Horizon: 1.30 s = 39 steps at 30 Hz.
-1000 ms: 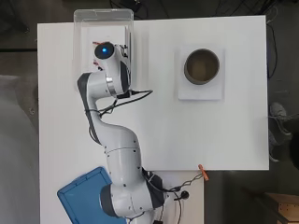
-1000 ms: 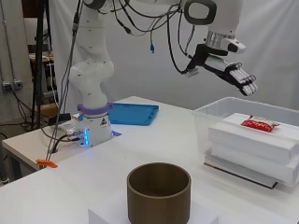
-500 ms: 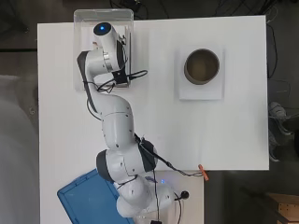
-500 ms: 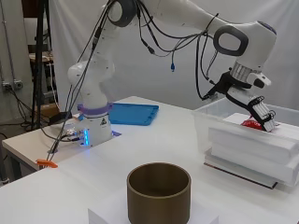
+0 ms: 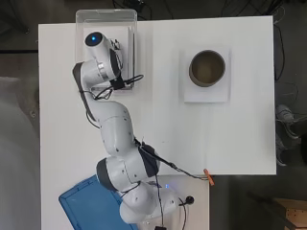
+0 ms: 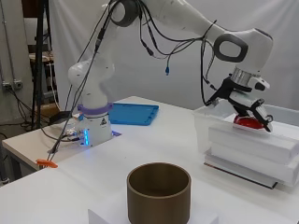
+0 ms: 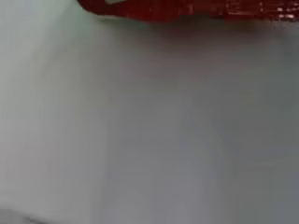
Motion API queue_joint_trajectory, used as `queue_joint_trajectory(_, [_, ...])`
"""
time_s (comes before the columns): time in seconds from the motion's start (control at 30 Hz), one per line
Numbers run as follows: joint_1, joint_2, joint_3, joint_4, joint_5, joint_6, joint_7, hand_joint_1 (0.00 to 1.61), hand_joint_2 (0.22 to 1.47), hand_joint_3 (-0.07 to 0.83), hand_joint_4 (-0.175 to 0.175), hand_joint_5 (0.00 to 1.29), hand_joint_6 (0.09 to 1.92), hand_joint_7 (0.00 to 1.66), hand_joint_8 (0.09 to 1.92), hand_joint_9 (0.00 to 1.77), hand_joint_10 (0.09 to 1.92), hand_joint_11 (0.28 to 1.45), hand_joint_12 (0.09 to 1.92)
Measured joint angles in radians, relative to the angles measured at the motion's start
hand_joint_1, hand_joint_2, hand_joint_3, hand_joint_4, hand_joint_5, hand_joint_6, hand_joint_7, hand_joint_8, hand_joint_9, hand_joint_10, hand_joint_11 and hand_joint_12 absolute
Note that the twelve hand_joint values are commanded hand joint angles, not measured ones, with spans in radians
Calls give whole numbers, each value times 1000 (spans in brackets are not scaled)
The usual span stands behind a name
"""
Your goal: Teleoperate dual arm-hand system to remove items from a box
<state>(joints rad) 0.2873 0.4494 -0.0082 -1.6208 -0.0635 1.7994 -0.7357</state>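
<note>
A clear plastic box (image 5: 105, 19) stands at the table's far left corner, and in the side view its wall (image 6: 204, 128) holds stacked white foam blocks (image 6: 252, 147). A red packet (image 6: 246, 122) lies on the top block. My hand (image 6: 250, 106) rests on the packet from above, its fingers (image 6: 263, 119) curled down around it, closing on it. The overhead view hides hand and packet under the arm's wrist. In the wrist view the red packet (image 7: 187, 8) fills one edge above the white foam (image 7: 149, 130).
A brown cylinder (image 5: 207, 68) stands on a white block (image 5: 206, 96) at the far right, also in the side view's foreground (image 6: 159, 191). A blue tray (image 5: 81, 203) lies beside the arm's base. An orange clip (image 5: 208, 175) sits at the near table edge.
The hand has dropped from above the box down onto the red packet on the top foam block. The arm has swung further over the box.
</note>
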Motion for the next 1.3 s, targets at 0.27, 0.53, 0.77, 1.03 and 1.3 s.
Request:
queue_joint_trajectory(0.27, [-6,-113,4,-133,0,168,16,1119,1208,2,-36,835,1138,773,1427,940,1690,678,1483])
queue_joint_trajectory(0.53, [-30,-328,-16,-326,60,370,-126,956,1189,-1,173,842,1190,1016,1920,1235,1920,864,1899])
queue_joint_trajectory(0.77, [-65,-609,-78,-481,116,433,-214,988,1149,-2,175,919,1077,1161,1920,1391,1920,1045,1899])
queue_joint_trajectory(1.03, [-167,-939,-247,-719,52,482,-336,983,1152,2,175,906,1096,1158,1920,1414,1920,1089,1884])
queue_joint_trajectory(1.3, [-256,-998,-431,-774,-149,444,-247,973,1165,1,175,882,1135,1151,1920,1450,1920,1128,1892])
